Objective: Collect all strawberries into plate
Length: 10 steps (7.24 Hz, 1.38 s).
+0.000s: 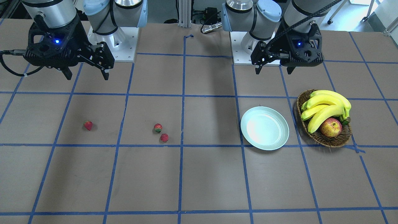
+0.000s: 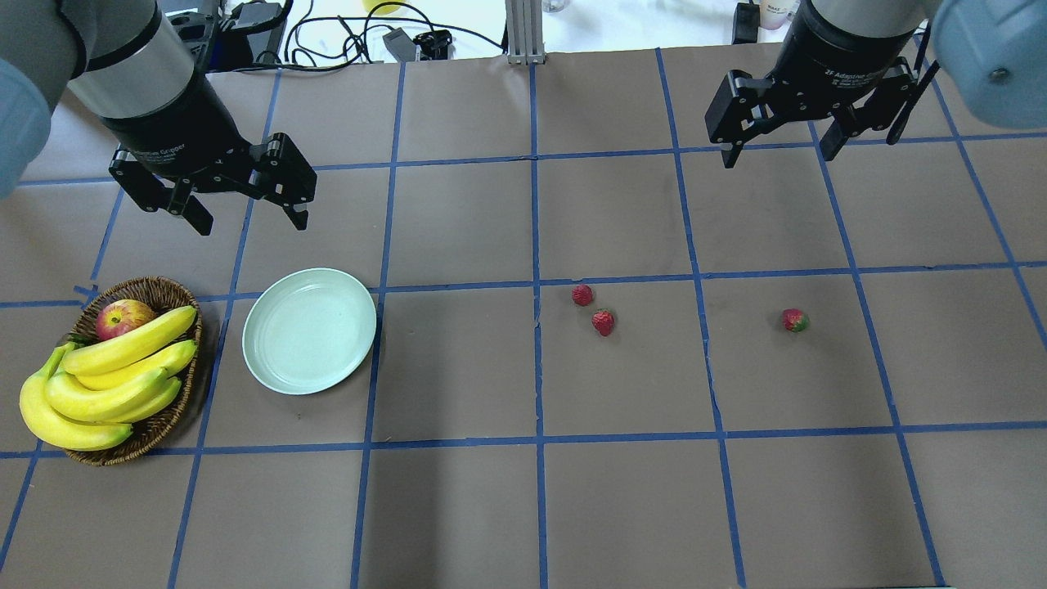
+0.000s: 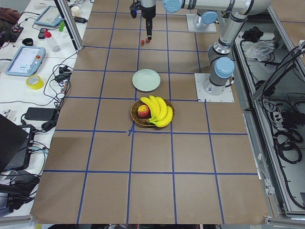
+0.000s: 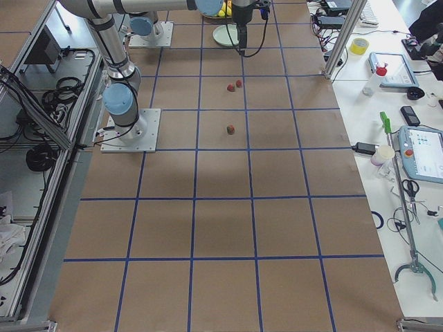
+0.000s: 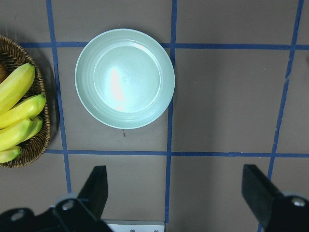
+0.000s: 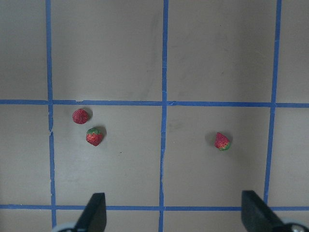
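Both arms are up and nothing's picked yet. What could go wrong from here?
Two strawberries lie close together, so fingers of the right gripper closing on one might knock the other away. The plate sits on the robot's left, near the left gripper; carrying berries across could crowd the arms.

Both arms reach in with wrists turned straight down, and the left gripper (image 2: 252, 216) and the right gripper (image 2: 777, 157), well apart from each other, each point downward with jaws spread wide and nothing held between them.
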### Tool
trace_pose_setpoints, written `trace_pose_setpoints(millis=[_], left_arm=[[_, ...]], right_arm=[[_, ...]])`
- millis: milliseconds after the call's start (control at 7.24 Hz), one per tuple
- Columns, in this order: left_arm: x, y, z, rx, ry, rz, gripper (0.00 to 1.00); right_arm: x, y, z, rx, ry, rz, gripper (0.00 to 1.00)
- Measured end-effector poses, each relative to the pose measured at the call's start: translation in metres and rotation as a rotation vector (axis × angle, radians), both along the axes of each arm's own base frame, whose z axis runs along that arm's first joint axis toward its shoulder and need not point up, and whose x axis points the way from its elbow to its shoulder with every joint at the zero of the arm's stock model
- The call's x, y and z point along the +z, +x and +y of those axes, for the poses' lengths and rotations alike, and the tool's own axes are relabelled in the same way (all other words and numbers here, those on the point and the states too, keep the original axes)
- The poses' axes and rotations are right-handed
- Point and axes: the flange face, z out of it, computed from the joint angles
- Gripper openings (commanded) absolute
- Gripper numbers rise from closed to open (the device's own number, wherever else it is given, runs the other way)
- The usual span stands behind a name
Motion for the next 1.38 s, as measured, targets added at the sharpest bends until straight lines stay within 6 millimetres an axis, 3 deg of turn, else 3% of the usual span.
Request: trace_pose_setpoints(millis=[1381], left_arm=[[-0.0062,0.0011,-0.0044,0.015,-0.016,0.000,1.00]], right_arm=[[-0.0027,0.0006,0.0006,0.001,0.005,-0.002,1.00]])
